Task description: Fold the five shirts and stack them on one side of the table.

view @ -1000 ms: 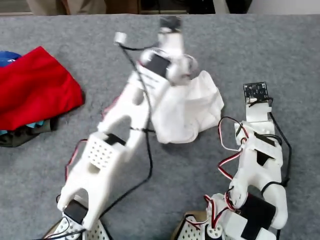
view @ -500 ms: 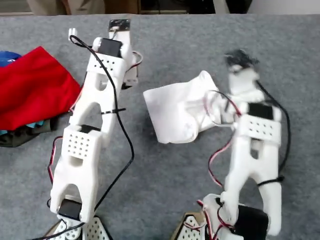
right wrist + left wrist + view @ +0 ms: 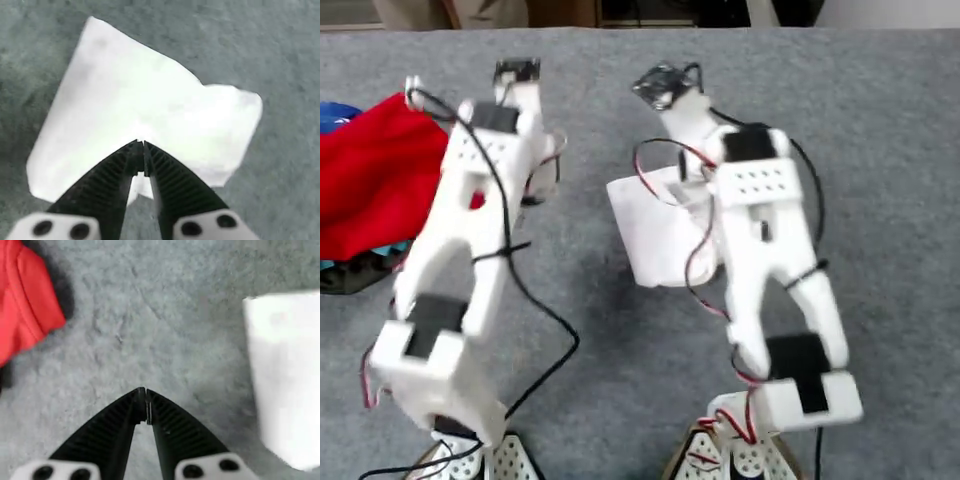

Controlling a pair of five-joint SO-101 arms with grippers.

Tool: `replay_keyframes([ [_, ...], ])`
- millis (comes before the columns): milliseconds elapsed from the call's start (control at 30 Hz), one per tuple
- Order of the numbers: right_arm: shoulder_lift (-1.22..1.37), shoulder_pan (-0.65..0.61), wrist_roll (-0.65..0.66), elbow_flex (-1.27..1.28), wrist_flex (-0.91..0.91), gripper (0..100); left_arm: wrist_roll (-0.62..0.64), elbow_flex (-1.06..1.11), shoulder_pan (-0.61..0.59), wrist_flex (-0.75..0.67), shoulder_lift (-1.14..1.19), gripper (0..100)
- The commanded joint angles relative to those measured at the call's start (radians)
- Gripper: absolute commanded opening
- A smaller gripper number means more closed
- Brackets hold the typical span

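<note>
A table (image 3: 880, 150) covered in grey, felt-like cloth is shown from above. A folded white shirt (image 3: 650, 235) is laid flat near its middle. Well apart from it, at the left edge, a red shirt (image 3: 370, 190) is spread over a blue garment (image 3: 334, 112) and a dark garment (image 3: 350, 276), the latter resting on the cloth.

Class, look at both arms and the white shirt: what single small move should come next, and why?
Probably the right gripper should stay shut and press down on the white shirt beneath it. Its fingers are shut above the shirt, which lies roughly folded, apart from the red shirt at one side; the left gripper is shut over bare table.
</note>
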Motion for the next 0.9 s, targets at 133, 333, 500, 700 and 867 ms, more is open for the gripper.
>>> replay_keyframes([
  [133, 0.292, -0.073, 0.003, -0.206, 0.011, 0.2, -0.021, 0.927, -0.158, -0.663, -0.371, 2],
  [333, 0.423, -0.031, 0.003, -0.269, 0.086, 0.2, -0.02, 0.979, -0.247, -0.692, -0.437, 2],
  [500, 0.412, 0.035, 0.003, -0.272, 0.104, 0.2, -0.02, 0.979, -0.232, -0.69, -0.435, 2],
  [700, 0.39, 0.166, 0.011, -0.277, 0.141, 0.2, -0.02, 0.98, -0.236, -0.684, -0.435, 2],
  [867, 0.348, 0.294, 0.063, -0.262, 0.172, 0.2, -0.02, 0.98, -0.236, -0.684, -0.435, 2],
])
